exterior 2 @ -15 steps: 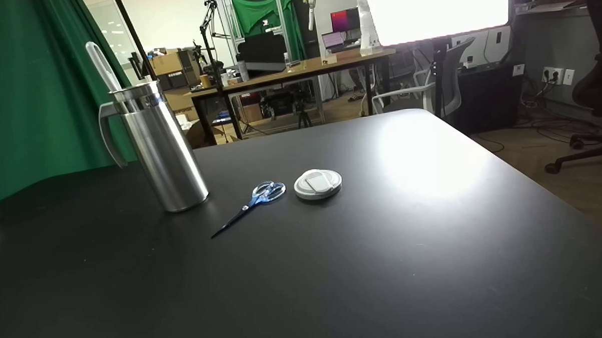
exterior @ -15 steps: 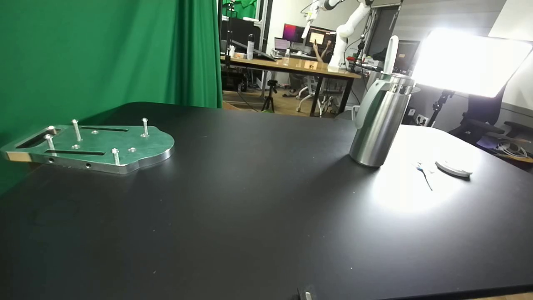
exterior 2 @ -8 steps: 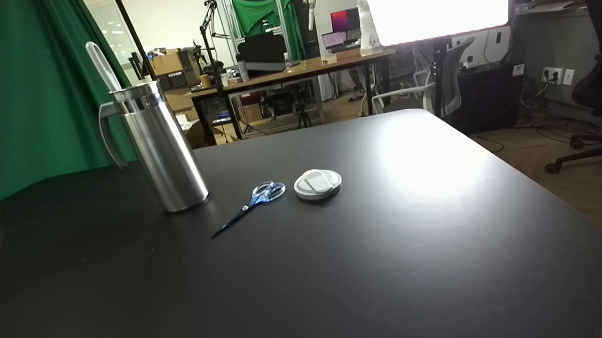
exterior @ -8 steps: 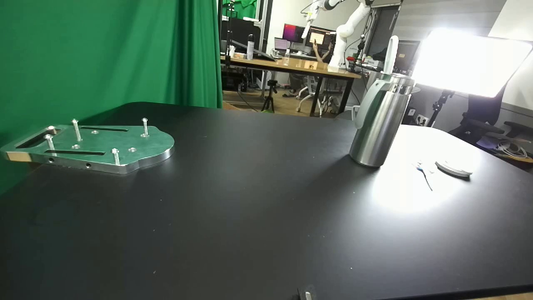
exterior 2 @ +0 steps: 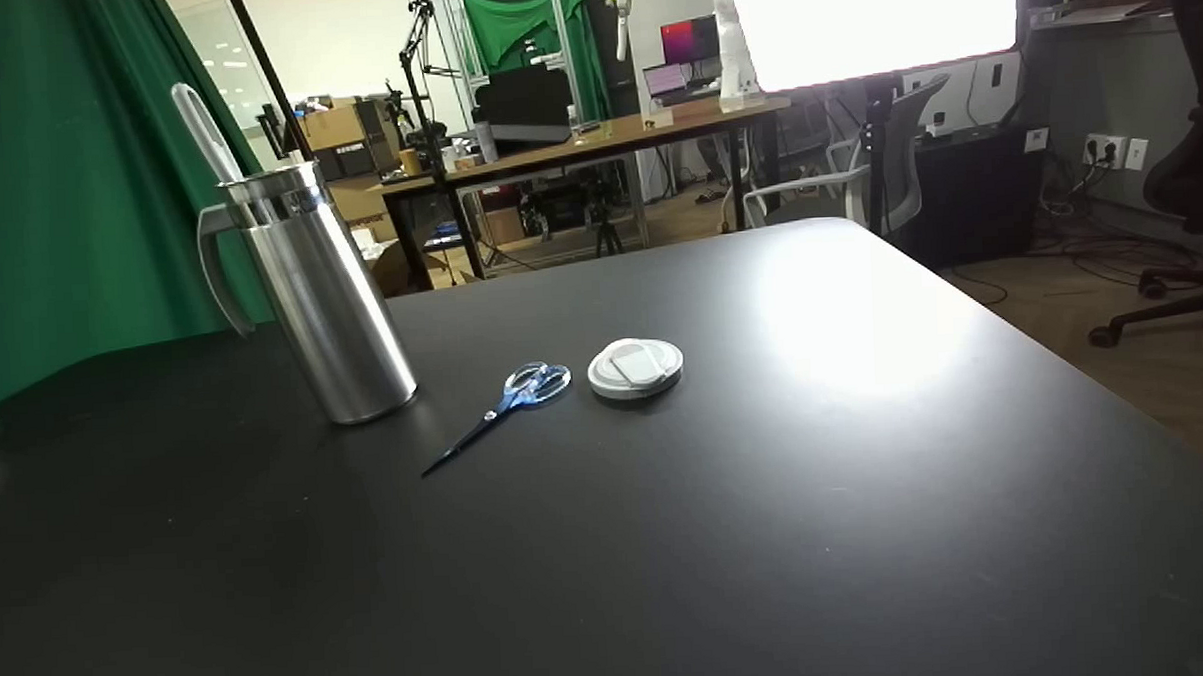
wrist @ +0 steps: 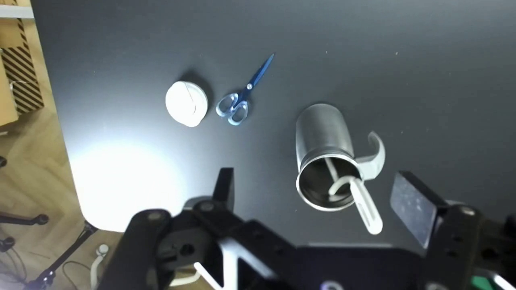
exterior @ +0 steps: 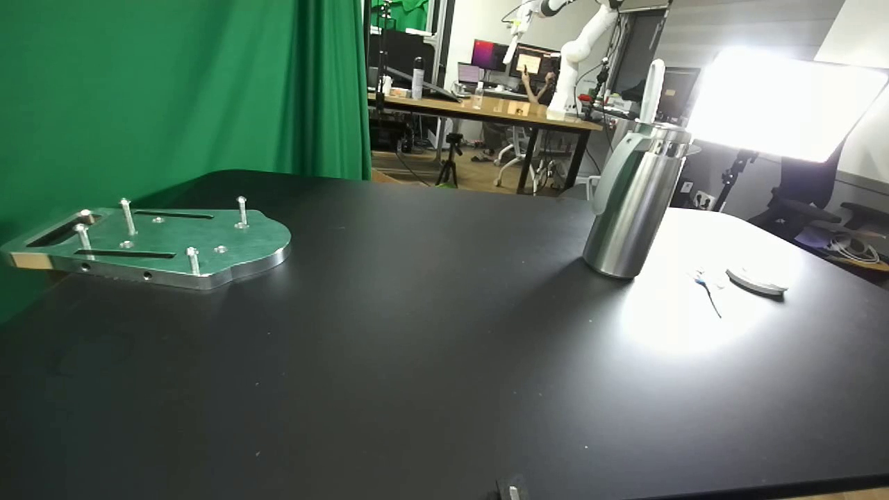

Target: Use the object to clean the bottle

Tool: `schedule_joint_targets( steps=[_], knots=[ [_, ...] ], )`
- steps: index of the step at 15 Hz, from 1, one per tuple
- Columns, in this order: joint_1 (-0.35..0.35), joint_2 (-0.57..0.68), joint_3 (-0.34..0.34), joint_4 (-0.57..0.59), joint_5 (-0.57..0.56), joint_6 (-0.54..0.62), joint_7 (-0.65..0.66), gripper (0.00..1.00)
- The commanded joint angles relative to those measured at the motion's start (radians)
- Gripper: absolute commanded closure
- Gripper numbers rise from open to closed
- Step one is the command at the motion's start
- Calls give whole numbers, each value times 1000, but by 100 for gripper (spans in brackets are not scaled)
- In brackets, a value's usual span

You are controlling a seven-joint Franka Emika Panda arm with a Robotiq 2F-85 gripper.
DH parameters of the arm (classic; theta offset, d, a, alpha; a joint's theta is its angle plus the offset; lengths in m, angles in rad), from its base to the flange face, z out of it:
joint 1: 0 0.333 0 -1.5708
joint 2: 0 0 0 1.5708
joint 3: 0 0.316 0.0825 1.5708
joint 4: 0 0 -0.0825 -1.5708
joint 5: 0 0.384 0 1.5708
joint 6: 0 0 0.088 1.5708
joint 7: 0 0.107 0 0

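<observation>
In an exterior view: black desk (exterior 2: 718,534), washed bright at 3 o'clock | bottle (exterior 2: 325,298), 9 o'clock | green curtain (exterior 2: 66,187), 10 o'clock | light panel (exterior 2: 876,18), 1 o'clock | pincer (wrist: 318,197) stands wide

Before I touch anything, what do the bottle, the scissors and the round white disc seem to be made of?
Bottle: probably stainless steel; brushed silver sides, mirror-like band near the rim.
Scissors: handles likely clear plastic, being see-through; blades perhaps coated metal, smooth and dark blue.
Round white disc: possibly plastic; smooth, plain white surface.
</observation>
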Motion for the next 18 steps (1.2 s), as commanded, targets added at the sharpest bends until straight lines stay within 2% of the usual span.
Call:
schedule_joint_targets(
  steps=[1, 4, 8, 14, 18],
  knots=[
    [-33, 132, 21, 70, -7, 146, 151, 0],
    [-40, 219, 36, 93, 20, 252, 278, 0],
    [-34, 324, 66, 105, -8, 351, 420, 0],
    [-2, 426, 89, 96, -38, 413, 529, 0],
    [25, 456, 92, 97, -21, 365, 558, 0]
  ],
)
